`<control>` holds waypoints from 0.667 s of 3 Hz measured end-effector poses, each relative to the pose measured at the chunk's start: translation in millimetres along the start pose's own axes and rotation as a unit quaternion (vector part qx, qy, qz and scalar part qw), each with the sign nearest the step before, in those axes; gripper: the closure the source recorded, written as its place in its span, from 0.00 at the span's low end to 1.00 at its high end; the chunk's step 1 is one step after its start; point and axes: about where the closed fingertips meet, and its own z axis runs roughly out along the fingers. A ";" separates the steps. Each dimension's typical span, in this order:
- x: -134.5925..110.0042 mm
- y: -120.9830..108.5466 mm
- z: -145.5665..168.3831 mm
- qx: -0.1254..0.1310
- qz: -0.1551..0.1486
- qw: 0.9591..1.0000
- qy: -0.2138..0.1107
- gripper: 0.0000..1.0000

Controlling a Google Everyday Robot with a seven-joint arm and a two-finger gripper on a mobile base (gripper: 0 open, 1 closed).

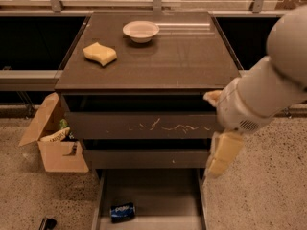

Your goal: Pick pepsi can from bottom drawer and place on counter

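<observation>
The pepsi can [122, 211] is blue and lies on its side on the floor of the open bottom drawer [153, 195], near its front left corner. The counter [158, 56] is the dark brown glossy top of the drawer cabinet. My gripper [214, 168] hangs from the white arm [268, 90] at the cabinet's front right corner. It points down beside the bottom drawer's right rail, above and well to the right of the can. It holds nothing that I can see.
A yellow sponge [100, 53] and a white bowl [141, 31] sit on the counter. The scratched upper drawer [144, 124] and middle drawer [144, 157] stand slightly out. An open cardboard box [55, 143] with items stands on the floor at left. A small dark object [47, 223] lies near it.
</observation>
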 end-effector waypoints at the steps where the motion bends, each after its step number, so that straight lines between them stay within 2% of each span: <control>1: -7.7 24.3 64.6 -0.031 0.009 0.999 -0.042 0.00; 2: -18.3 48.3 129.4 -0.067 0.030 0.993 -0.090 0.00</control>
